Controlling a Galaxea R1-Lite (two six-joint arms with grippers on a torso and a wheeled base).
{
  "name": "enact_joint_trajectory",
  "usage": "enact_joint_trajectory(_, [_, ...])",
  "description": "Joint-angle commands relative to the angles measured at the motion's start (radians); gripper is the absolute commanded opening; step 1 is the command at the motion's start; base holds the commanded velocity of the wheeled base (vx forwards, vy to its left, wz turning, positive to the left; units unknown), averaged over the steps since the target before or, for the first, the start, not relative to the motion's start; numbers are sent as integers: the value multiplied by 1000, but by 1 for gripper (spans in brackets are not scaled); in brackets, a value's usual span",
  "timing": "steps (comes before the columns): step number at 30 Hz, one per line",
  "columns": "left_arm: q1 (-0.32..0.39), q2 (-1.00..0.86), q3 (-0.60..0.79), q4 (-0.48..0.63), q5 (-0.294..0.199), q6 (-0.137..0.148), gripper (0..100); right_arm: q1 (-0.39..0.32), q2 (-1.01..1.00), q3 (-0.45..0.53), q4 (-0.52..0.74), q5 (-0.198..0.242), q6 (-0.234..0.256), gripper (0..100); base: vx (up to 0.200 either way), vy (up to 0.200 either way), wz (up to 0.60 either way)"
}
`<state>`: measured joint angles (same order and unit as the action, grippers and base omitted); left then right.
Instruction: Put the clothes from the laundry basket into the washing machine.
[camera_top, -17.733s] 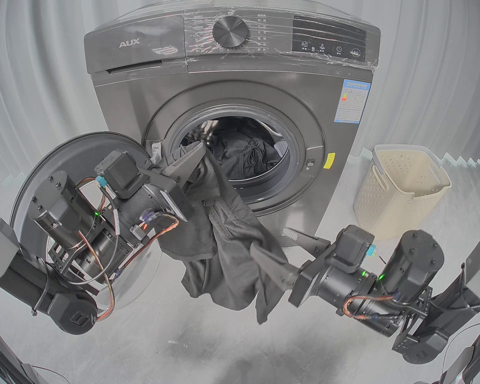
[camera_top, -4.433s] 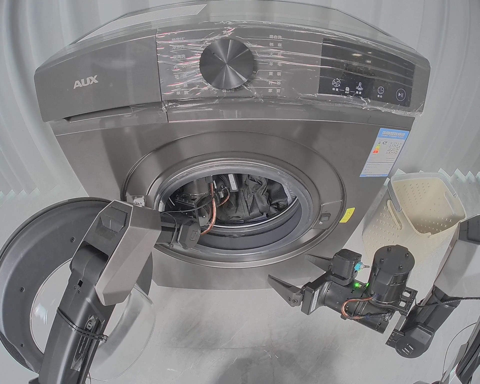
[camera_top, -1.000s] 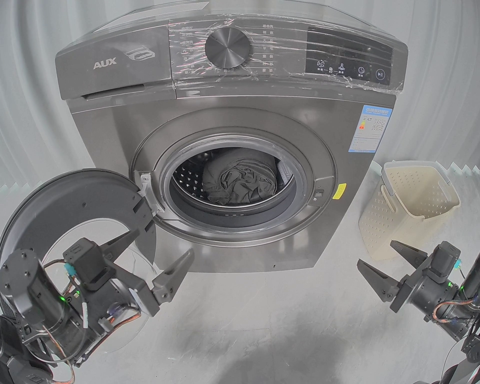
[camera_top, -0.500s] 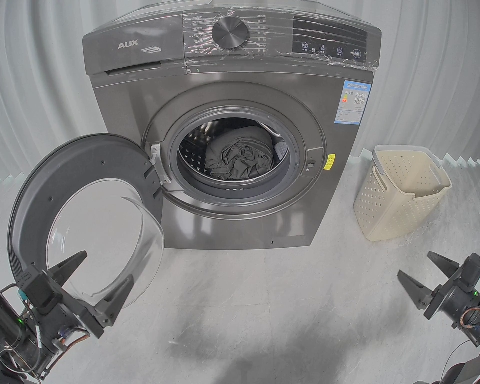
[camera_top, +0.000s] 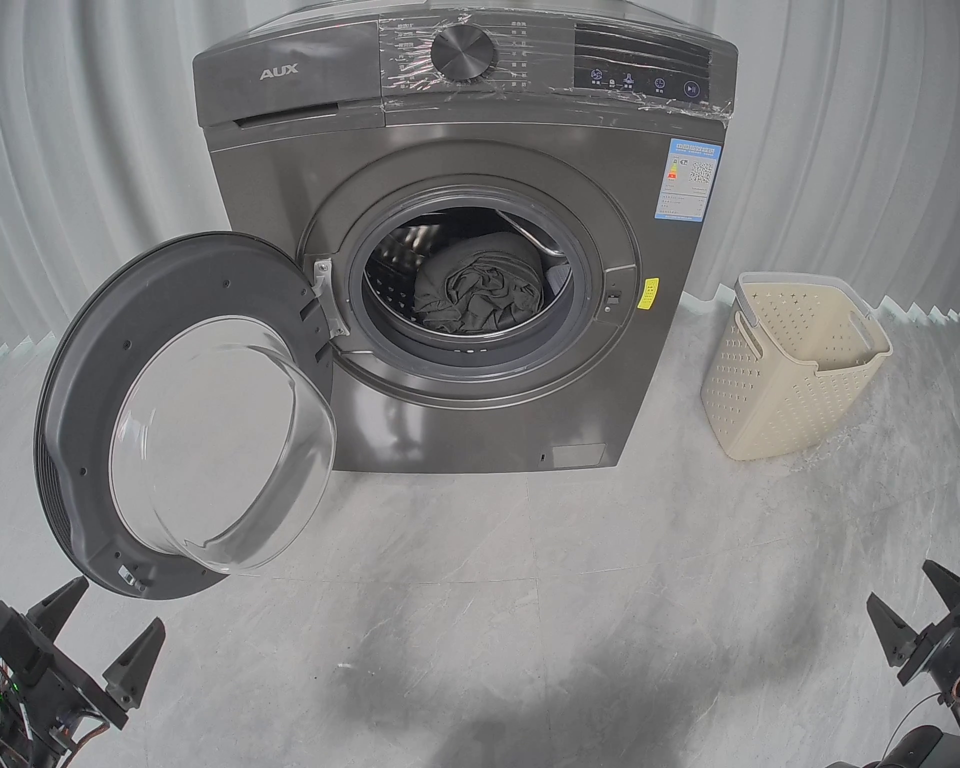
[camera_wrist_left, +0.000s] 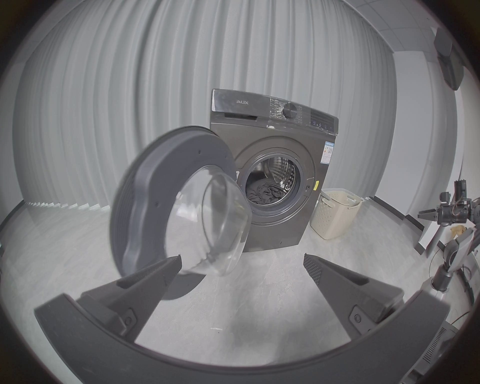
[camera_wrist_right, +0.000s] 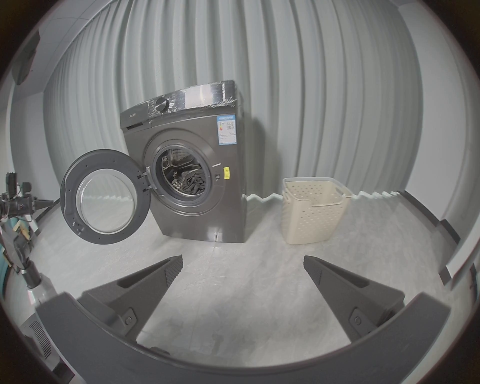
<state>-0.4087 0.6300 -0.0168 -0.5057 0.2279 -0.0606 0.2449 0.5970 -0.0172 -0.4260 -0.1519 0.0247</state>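
Observation:
The grey washing machine (camera_top: 470, 300) stands with its round door (camera_top: 190, 420) swung wide to the left. Dark grey clothes (camera_top: 480, 285) lie bunched inside the drum, also seen as clothes (camera_wrist_left: 265, 190) and clothes (camera_wrist_right: 190, 182) from the wrists. The cream laundry basket (camera_top: 790, 365) sits on the floor to the machine's right, upright, with nothing visible inside. My left gripper (camera_top: 105, 630) is open low at the bottom left, well back from the door. My right gripper (camera_top: 915, 605) is open at the bottom right, away from the basket (camera_wrist_right: 312, 210).
Pale grey floor (camera_top: 560, 600) stretches between me and the machine. White curtains (camera_top: 100, 150) ring the space. The open door juts out over the floor at the left. From each wrist, my other arm shows off to the side.
The camera has pulled back from the machine. Both grippers have dropped lower and outward toward the bottom corners, now open and empty. The clothes stay in the drum.

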Motion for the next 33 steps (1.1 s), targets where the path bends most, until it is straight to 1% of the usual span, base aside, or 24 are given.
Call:
enact_joint_trajectory(1, [145,-296,17,150,-41,-10,100,-131,-306,16,164,12,-9,100,0,0,0])
enact_joint_trajectory(3, [171,-331,17,173,-53,-8,100,-141,-350,16,199,15,-9,100,0,0,0])
enact_joint_trajectory(6, [291,-470,17,300,-116,-13,100,-177,-526,11,383,48,-6,100,0,0,0])
enact_joint_trajectory(7, [307,-506,17,331,-133,-13,100,-199,-549,5,408,69,-8,100,0,0,0])
enact_joint_trajectory(9, [327,-553,17,405,-176,-2,100,-248,-597,-10,429,164,-3,100,0,0,0])
enact_joint_trajectory(10, [327,-553,17,405,-176,-2,100,-248,-597,-10,429,164,-3,100,0,0,0])
enact_joint_trajectory(11, [329,-543,17,415,-174,1,100,-249,-597,-9,426,210,-9,100,0,0,0])
enact_joint_trajectory(13, [363,-550,17,423,-179,18,100,-249,-597,-7,426,158,-42,100,0,0,0])
enact_joint_trajectory(14, [410,-564,17,431,-180,31,100,-249,-597,-6,423,97,-72,100,0,0,0])
enact_joint_trajectory(15, [410,-564,17,431,-180,31,100,-249,-597,-6,423,97,-72,100,0,0,0])
enact_joint_trajectory(16, [449,-573,17,434,-179,44,100,-249,-597,-7,424,38,-97,100,0,0,0])
enact_joint_trajectory(17, [442,-573,17,434,-167,42,100,-253,-597,-7,423,-12,-108,100,0,0,0])
enact_joint_trajectory(19, [439,-573,17,435,-174,36,100,-248,-597,-12,435,-8,-101,100,0,0,0])
enact_joint_trajectory(20, [429,-584,17,435,-177,38,100,-246,-597,-12,434,29,-81,100,0,0,0])
enact_joint_trajectory(22, [409,-630,17,438,-208,39,100,-246,-597,-13,438,170,-17,100,0,0,0])
enact_joint_trajectory(23, [409,-630,17,440,-214,36,100,-248,-597,-15,440,193,-5,100,0,0,0])
enact_joint_trajectory(24, [407,-630,15,440,-223,28,100,-248,-597,-17,446,169,3,100,0,0,0])
enact_joint_trajectory(26, [406,-630,17,438,-220,7,100,-248,-597,-17,446,63,1,100,0,0,0])
enact_joint_trajectory(27, [409,-630,17,438,-225,-24,100,-248,-597,-17,449,14,1,100,0,0,0])
enact_joint_trajectory(28, [409,-630,17,440,-236,-27,100,-248,-597,-17,449,57,3,100,0,0,0])
enact_joint_trajectory(30, [409,-630,17,438,-246,-34,100,-248,-597,-18,454,304,-6,100,0,0,0])
enact_joint_trajectory(31, [409,-630,17,440,-246,-36,100,-248,-597,-20,455,321,-6,100,0,0,0])
enact_joint_trajectory(32, [409,-630,17,440,-252,-54,100,-248,-597,-27,470,396,-2,100,0,0,0])
enact_joint_trajectory(33, [409,-630,17,440,-252,-56,100,-248,-597,-29,477,380,-2,100,0,0,0])
